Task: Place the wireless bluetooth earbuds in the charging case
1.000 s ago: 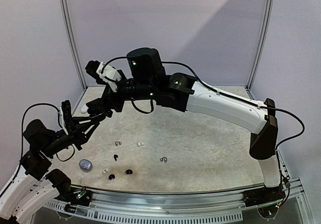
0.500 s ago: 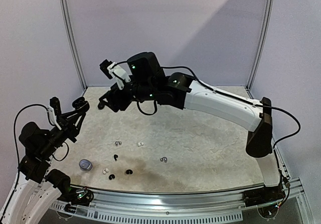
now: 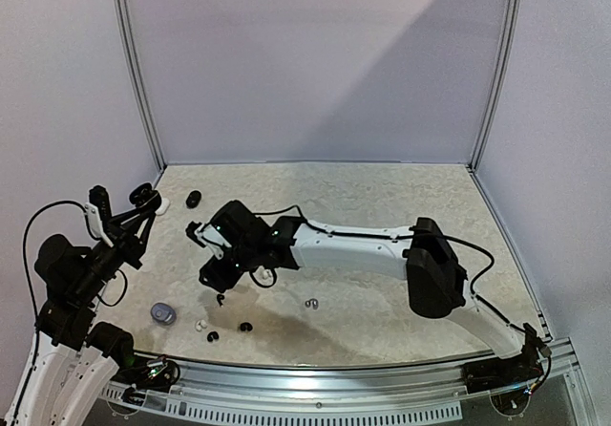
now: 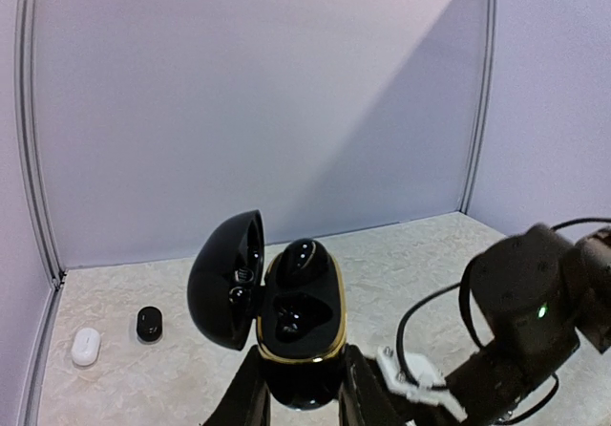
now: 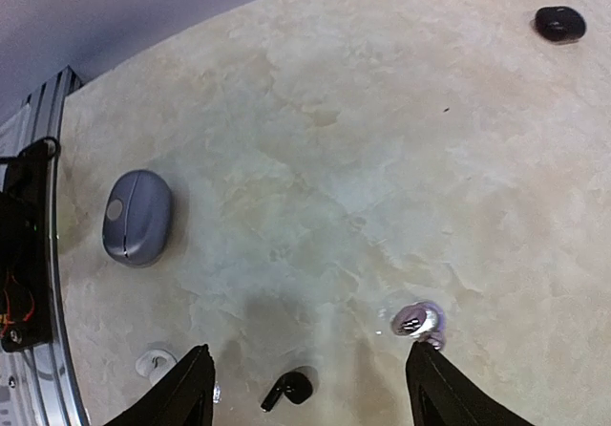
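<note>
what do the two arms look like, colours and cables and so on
Both arms pair white shell links with black joint blocks: see the right arm and left arm. Loose black cables loop along each. The right arm carries a small green light. The hands' fingers are black.

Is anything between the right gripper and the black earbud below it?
Nothing visible. The black earbud lies on the bare table between the open fingers of the right gripper. A silvery bud sits just past one fingertip and a white bud outside the other, both apart from it.
</note>
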`<action>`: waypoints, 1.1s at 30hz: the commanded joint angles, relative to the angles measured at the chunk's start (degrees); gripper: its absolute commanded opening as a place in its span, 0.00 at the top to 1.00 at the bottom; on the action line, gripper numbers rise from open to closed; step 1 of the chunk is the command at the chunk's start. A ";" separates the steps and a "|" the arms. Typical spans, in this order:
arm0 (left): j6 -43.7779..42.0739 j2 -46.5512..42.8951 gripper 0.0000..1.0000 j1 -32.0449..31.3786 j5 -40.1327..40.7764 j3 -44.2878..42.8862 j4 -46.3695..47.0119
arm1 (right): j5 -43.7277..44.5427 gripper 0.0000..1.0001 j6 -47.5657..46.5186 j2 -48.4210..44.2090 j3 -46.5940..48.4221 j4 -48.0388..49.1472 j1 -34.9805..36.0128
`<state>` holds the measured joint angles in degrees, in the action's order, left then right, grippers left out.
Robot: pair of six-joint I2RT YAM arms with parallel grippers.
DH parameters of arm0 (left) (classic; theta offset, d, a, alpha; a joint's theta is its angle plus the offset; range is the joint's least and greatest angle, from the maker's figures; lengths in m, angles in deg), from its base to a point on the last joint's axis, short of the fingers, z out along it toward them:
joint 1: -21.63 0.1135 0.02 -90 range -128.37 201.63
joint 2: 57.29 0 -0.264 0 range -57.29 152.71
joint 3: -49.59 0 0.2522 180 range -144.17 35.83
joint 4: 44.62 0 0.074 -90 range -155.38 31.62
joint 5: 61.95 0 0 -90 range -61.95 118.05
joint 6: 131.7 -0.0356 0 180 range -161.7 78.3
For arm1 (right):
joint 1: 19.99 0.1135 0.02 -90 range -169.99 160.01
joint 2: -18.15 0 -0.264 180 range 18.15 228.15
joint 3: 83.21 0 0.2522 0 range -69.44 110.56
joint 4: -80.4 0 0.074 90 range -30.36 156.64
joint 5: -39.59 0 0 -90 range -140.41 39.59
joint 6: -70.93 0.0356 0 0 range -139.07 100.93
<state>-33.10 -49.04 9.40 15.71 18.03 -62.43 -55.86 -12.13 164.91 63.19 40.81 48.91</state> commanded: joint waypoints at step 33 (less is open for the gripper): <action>1.35 0.13 1.00 4.14 -2.55 2.19 3.08 | 6.16 0.64 -10.98 1.53 -8.20 -8.53 3.46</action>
<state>-32.03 -49.39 12.79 13.51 19.38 -60.66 -50.44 -21.99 167.38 57.31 38.36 52.08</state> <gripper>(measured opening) 0.211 0.385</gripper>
